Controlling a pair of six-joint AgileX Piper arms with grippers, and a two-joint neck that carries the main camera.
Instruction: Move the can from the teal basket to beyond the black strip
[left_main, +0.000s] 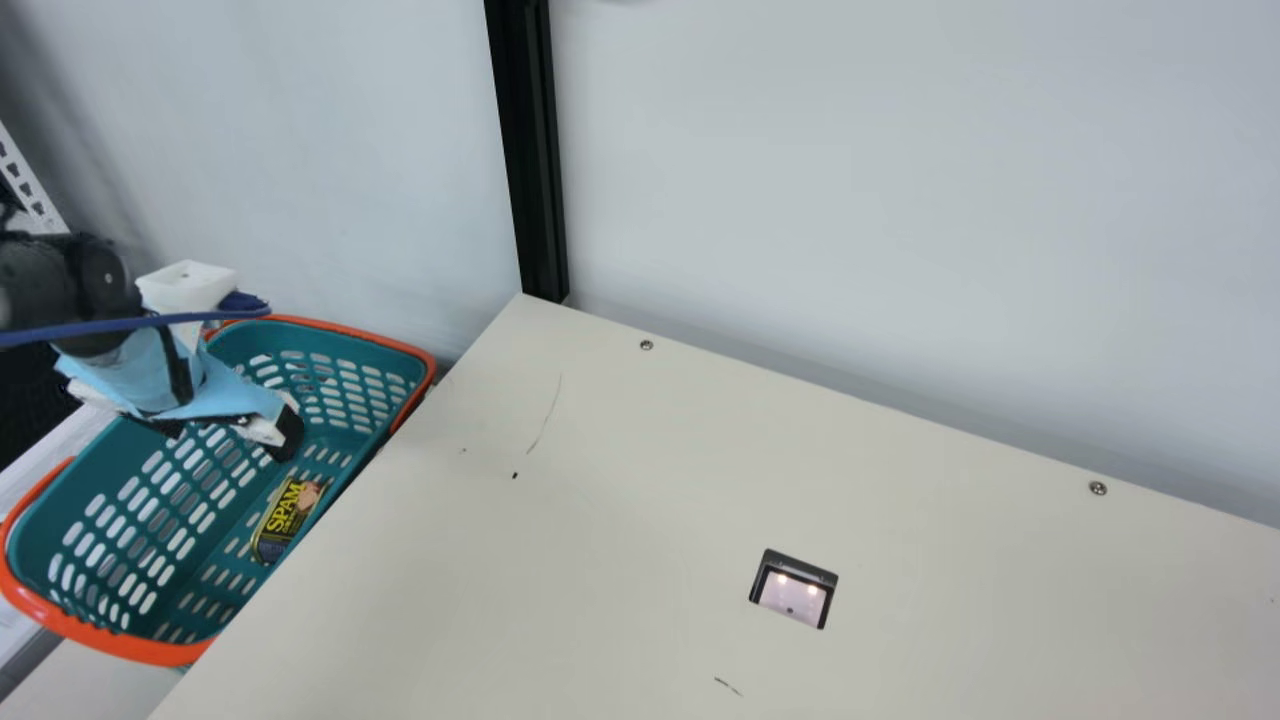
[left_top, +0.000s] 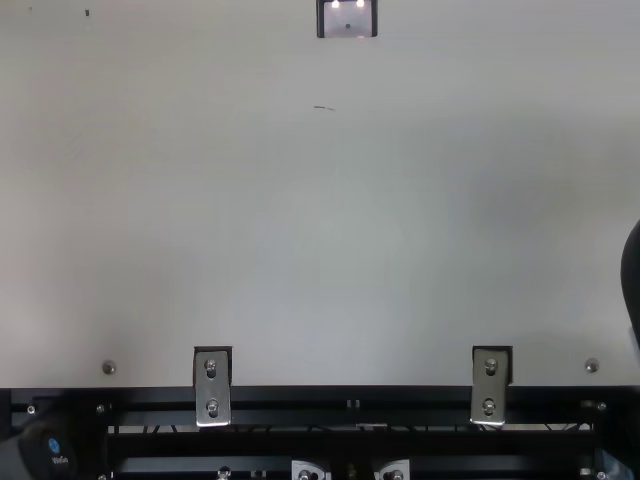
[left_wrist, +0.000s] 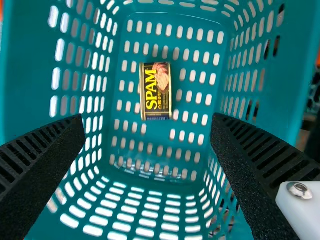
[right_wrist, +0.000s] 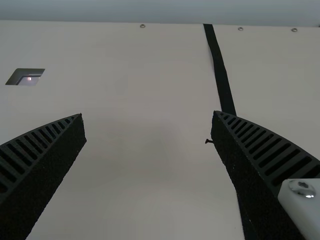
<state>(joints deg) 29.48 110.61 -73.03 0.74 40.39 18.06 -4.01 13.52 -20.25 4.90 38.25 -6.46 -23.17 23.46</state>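
My left gripper (left_main: 230, 424) hangs over the teal basket (left_main: 110, 470), off the table's left edge in the main view. The can (left_main: 286, 518), a yellow and dark blue one, lies on the basket floor. In the left wrist view the can (left_wrist: 156, 95) is below my left gripper (left_wrist: 147, 119), whose fingers stand wide open around nothing; the basket's perforated floor (left_wrist: 200, 107) surrounds the can. My right gripper (right_wrist: 148, 116) is open above the table with nothing between its fingers. The black strip (right_wrist: 221, 75) runs along the table there, partly behind one finger.
The cream table (left_main: 600, 500) has a small square cutout (left_main: 793, 590) and a few screws. A black post (left_main: 530, 150) and a pale wall stand behind it. In the top view, metal brackets (left_top: 212, 385) sit at the table's near edge. The basket has an orange rim.
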